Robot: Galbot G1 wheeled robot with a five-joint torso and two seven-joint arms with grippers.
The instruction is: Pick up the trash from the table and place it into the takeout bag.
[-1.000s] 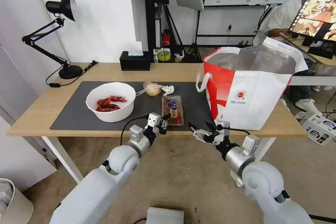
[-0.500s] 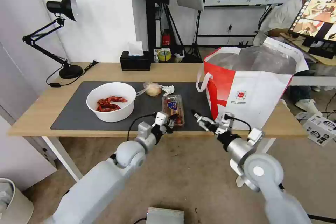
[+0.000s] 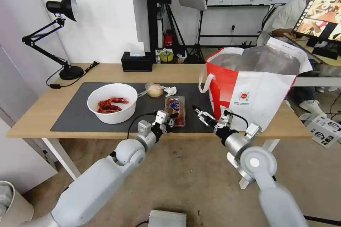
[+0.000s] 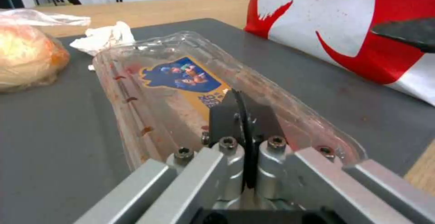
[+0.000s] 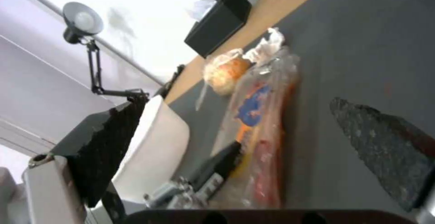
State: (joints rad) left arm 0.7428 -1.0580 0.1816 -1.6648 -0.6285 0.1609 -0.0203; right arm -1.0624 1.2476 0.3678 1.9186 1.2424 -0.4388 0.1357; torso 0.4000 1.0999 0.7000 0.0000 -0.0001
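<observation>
Under the left claw (image 3: 171,118) — tray (image 3: 175,108), near end.

I'm reading no clear words: the bag's (image 3: 255,92) red logo (image 3: 243,96) and tray's (image 4: 190,91) blue label (image 4: 183,76) are staying illegible.

The left arm reached forward from the lower left, elbow bent, wrist angled up toward the near desk (image 3: 42,113) edge; its left pincer (image 3: 171,118) had both fingers (image 4: 244,115) pressed flat together, tips meeting; the right arm stretched up from the lower right, forearm slanting inward; its right pincer (image 3: 202,114) was spread wide, one dark finger (image 5: 385,145) well apart from the other, pointing toward the left pincer, the two near but not touching.
</observation>
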